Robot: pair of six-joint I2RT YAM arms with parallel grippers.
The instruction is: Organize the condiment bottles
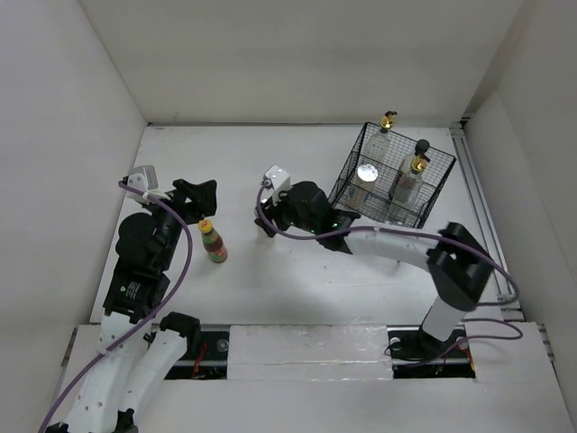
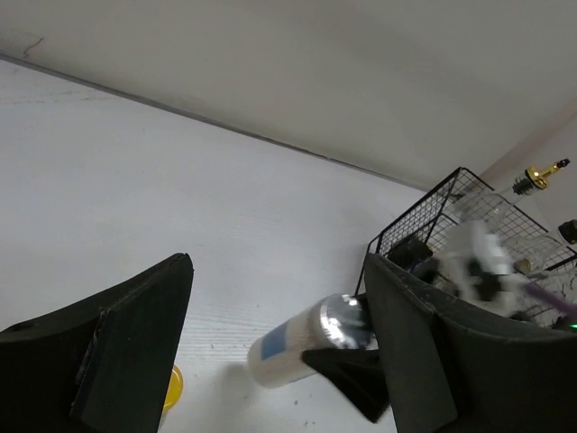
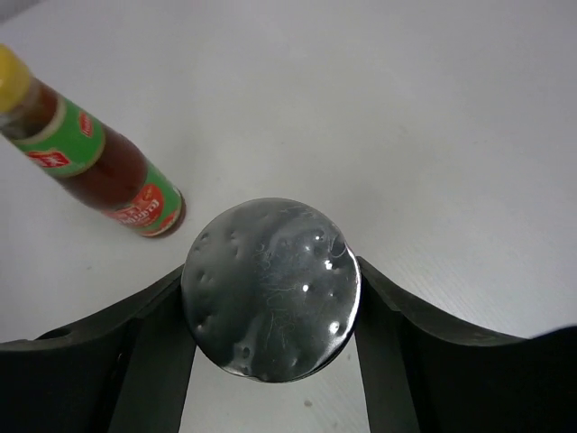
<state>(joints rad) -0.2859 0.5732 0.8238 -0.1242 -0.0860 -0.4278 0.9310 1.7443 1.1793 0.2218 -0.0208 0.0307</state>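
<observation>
- white tabletop [image 1: 361,271], boxed in by plain white walls on three sides.
- a round silver-lidded jar [image 3: 270,289] sits between the fingers of the right gripper [image 3: 269,278], its dimpled metal lid facing the wrist camera. the black fingers press on the lid's two sides, clamped on it.
- from the left wrist view the same jar [image 2: 297,347] shows a pale body with a blue patch and leans far over. whether its base touches the table i cannot tell.
- from above, the jar is hidden under the right wrist, which reaches to the middle of the table, left of the basket.
- a red sauce bottle [image 3: 99,167] with a green-and-red label and a yellow-orange cap stands upright on the table. it is near the held jar, on its left, and apart from it.
- the left gripper [image 2: 279,271] hangs near the sauce bottle, on its far side. its two black fingers are spread wide with nothing between them.
- a black wire basket [image 1: 347,176] stands at the far right of the table.
- inside it a second silver-lidded jar [image 1: 367,173] stands near the left wall, lid up.
- a clear bottle [image 1: 383,140] with a gold spout is at the basket's far corner, and another of the same kind [image 1: 410,180] is toward the right side.
- a dark cap [image 1: 422,145] shows just beyond that second spout. what it sits on is too screened by wire to make out.
</observation>
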